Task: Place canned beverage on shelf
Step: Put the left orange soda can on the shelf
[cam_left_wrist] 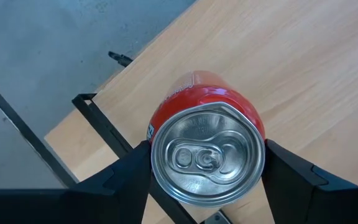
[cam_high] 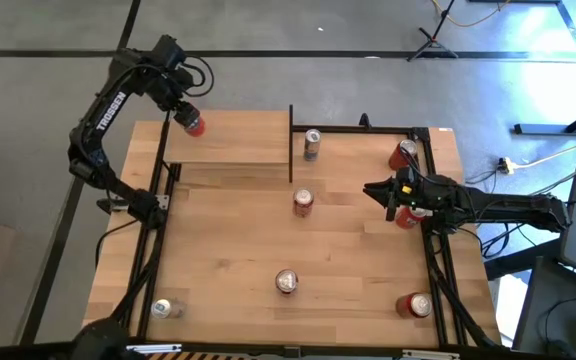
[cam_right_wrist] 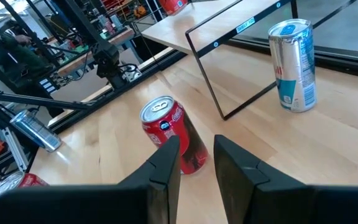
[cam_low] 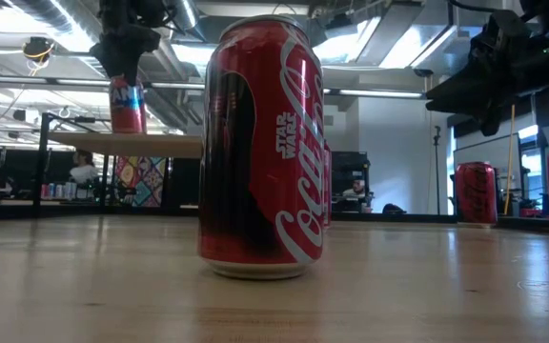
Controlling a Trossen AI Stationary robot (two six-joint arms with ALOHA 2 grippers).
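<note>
My left gripper [cam_high: 190, 120] is shut on a red can [cam_high: 194, 126] over the far left corner of the shelf [cam_high: 233, 140], a light-wood board on thin black posts. The left wrist view looks down on the can's silver top [cam_left_wrist: 207, 155], with the board [cam_left_wrist: 303, 68] beneath it. In the low view the can [cam_low: 128, 105] stands upright with its bottom at the board [cam_low: 151, 145]; whether it touches the board I cannot tell. My right gripper [cam_high: 371, 190] waits at the table's right side, level and pointing left. Its fingers [cam_right_wrist: 197, 146] are a little apart with nothing between them. My left gripper pinches the can between its two fingers [cam_left_wrist: 126, 171], one on each side of the upper wall [cam_left_wrist: 258, 132] just under the rim. The fingers come from above, pointing steeply down. The can hangs upright below them, over the shelf's far left corner.
Other cans stand on the table: silver [cam_high: 312, 143] by the shelf's black post [cam_high: 290, 150], red ones at the middle [cam_high: 303, 202], near middle [cam_high: 286, 282], near right [cam_high: 415, 305] and far right [cam_high: 403, 153]. A silver one [cam_high: 168, 308] stands near left.
</note>
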